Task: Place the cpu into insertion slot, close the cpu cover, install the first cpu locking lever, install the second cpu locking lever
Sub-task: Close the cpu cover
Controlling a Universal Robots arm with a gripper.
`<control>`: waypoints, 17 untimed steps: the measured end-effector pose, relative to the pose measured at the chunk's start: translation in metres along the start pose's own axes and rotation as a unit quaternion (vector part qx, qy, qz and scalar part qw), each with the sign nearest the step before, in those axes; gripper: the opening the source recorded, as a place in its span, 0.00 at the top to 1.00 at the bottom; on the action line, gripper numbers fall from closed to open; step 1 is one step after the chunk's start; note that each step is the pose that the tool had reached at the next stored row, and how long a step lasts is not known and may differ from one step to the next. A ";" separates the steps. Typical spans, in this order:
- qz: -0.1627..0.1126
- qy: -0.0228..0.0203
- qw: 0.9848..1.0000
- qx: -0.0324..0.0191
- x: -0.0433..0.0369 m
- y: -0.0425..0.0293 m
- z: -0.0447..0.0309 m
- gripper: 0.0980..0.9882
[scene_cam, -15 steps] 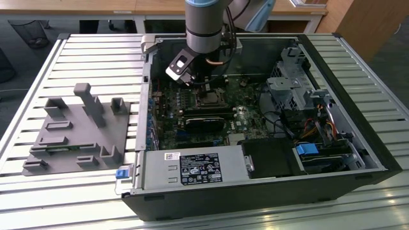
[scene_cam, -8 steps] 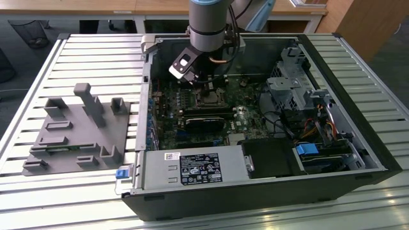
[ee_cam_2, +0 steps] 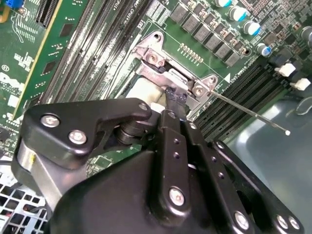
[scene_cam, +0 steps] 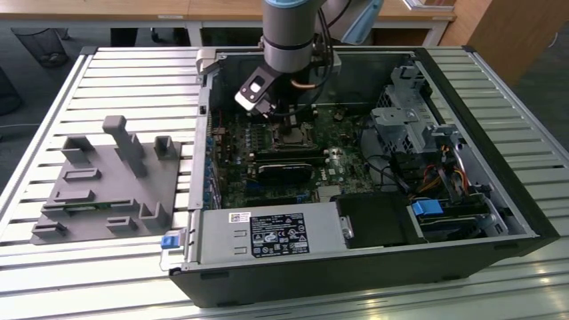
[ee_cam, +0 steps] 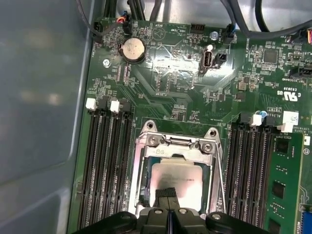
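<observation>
**Jaws down on the chip, lever standing loose**

From where I stand the arm reaches into the open computer case (scene_cam: 498,200) on the slatted desk (scene_cam: 116,267), and the insertion slot (scene_cam: 289,138) sits just above the middle of the exterior view.

In the first wrist view the gripper (ee_cam: 166,192) has its jaws clenched together with nothing between them, the black tip resting on the near edge of the cpu (ee_cam: 176,175).

What worries me is a slip. That metal face looks smooth, and an off-centre push could skate the tip across it or tilt the chip on the pins beneath. The thin locking lever (ee_cam_2: 248,113) sticks out unlatched beside the socket — it might snag the arm.

The cpu is a flat, silvery-tan square lying in the slot, framed by the silver cpu cover (ee_cam: 140,170), which appears to be down around it — between the black memory slots (ee_cam: 105,161).
</observation>
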State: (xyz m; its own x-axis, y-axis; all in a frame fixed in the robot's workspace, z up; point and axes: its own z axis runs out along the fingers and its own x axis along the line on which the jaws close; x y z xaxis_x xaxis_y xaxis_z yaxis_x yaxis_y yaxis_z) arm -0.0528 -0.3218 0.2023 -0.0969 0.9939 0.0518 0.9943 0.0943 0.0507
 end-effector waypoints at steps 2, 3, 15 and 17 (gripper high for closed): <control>0.000 0.000 1.000 0.000 -0.0002 -0.0001 0.0008 0.99; 0.000 -0.001 1.000 0.000 -0.0003 -0.0001 0.0008 0.99; 0.000 -0.001 1.000 0.000 -0.0011 0.0068 0.0012 0.99; 0.000 -0.001 1.000 0.000 -0.0009 0.0070 -0.0022 0.99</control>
State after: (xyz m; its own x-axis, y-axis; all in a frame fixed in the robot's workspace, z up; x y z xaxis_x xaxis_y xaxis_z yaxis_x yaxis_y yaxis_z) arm -0.0458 -0.3221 0.2048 -0.0968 0.9941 0.0496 0.9943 0.0943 0.0501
